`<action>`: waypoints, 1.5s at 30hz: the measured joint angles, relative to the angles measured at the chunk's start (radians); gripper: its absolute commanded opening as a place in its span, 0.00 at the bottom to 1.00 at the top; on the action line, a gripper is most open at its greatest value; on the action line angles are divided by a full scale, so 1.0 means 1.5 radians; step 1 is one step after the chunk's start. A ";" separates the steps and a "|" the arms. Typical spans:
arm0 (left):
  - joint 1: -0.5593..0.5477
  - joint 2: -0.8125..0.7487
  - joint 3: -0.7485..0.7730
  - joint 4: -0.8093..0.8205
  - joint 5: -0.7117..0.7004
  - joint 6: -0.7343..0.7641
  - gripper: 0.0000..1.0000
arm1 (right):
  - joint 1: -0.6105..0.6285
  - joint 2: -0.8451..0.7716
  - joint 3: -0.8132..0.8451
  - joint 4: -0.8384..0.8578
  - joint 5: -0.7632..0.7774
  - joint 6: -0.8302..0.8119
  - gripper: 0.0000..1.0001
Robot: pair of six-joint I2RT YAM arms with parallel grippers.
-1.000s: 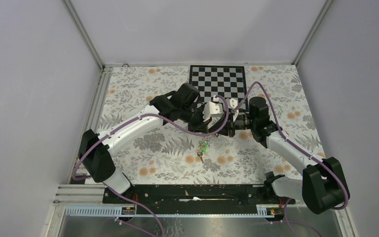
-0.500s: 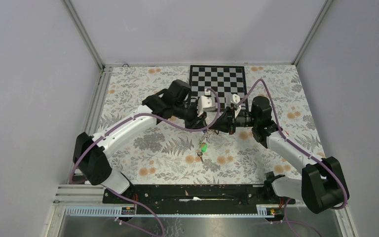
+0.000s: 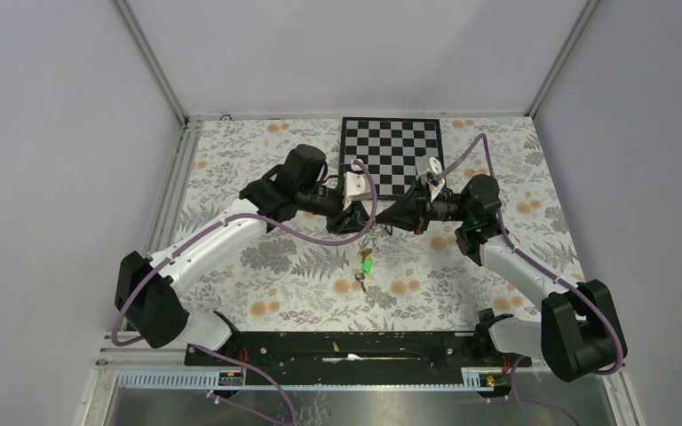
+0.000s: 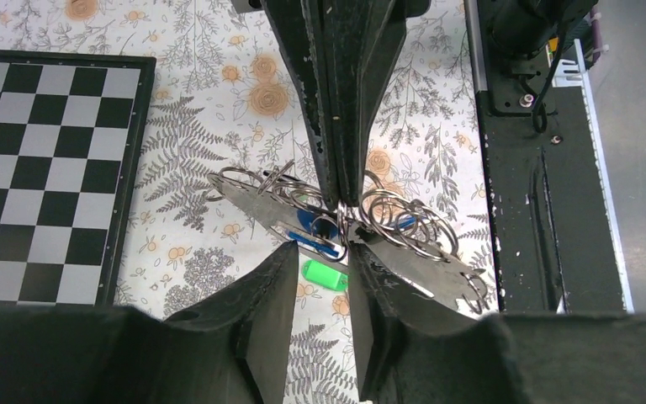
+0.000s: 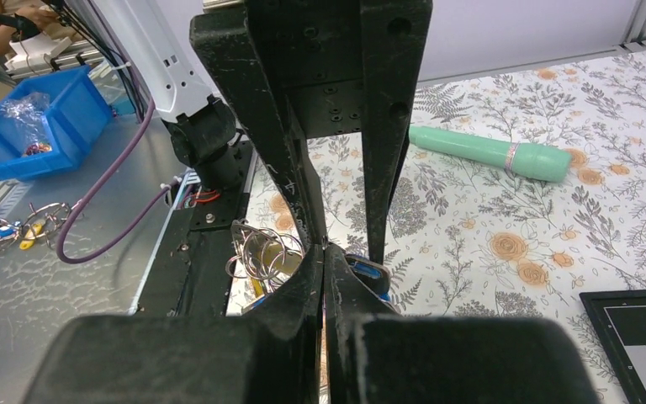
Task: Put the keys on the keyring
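Mid-threading: right hand (image 4: 342,200) pinches the keyring (image 4: 392,220) aloft, keys (image 4: 324,273) dangling; left hand (image 4: 321,254) spread alongside, probably empty. Next, catch and thread a key.

Right gripper (image 5: 323,252): two black fingers pressed flat together with no gap. Their tips meet at the right edge of a keyring bunch of thin silvery metal loops (image 5: 256,248) (the exact pinch point is hidden by the fingers). Blue plastic key head (image 5: 367,271) sits just right of the tips. Left gripper (image 5: 346,244) enters from above, black fingers parted, straddling the closed tips. Behind them, a long mint-green cylinder with a silver band (image 5: 488,153) lies on the floral cloth (image 5: 505,252). Black-and-white chessboard corner (image 5: 639,337) at lower right. Blue plastic bin (image 5: 38,126) and purple cable (image 5: 109,215) at left.
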 measured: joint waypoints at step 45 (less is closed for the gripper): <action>-0.019 -0.035 -0.010 -0.010 -0.068 0.089 0.53 | -0.037 0.006 -0.011 -0.107 -0.082 -0.150 0.00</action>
